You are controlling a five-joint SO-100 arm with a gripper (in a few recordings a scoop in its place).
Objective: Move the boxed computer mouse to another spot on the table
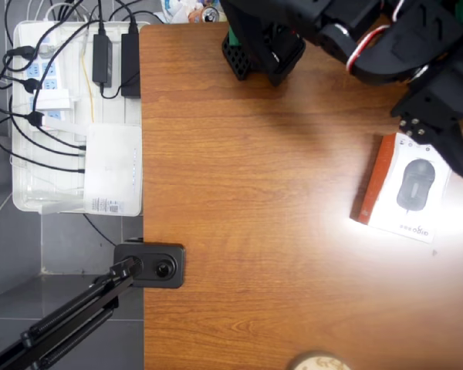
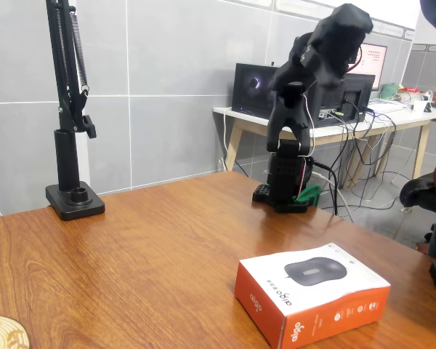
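Nearest the fixed camera lies the boxed computer mouse (image 2: 312, 291), flat on the table (image 2: 145, 240). Its white face with the dark mouse picture is turned up and its orange-red side panel faces the lens. Nothing touches the carton in that view; it sits free on the wood.

From overhead, the gripper (image 1: 454, 153) shows as a dark shape at the right edge, reaching out from the black arm (image 1: 355, 38), and its outline overlaps the upper right corner of the carton (image 1: 405, 189). The rest of the box spreads below and to the left of the jaws in that picture, with the orange-red panel on the side farthest from them. How far apart the jaws stand cannot be told, since the fingers merge into one black mass. They have no hold on the box.

The arm's base (image 1: 255, 46) stands well to the left of the jaws, near the table's top edge. Farther left still, beyond the table's edge (image 1: 143, 154), a white tray (image 1: 19, 116) holds power strips, adapters, cables and a white router-like device (image 1: 112, 166). A black camera-stand base (image 1: 150, 264) sits at the table's left edge, far from the jaws and lower in the picture. A round wooden coaster (image 1: 316, 361) peeks in at the bottom edge, below and left of the jaws.
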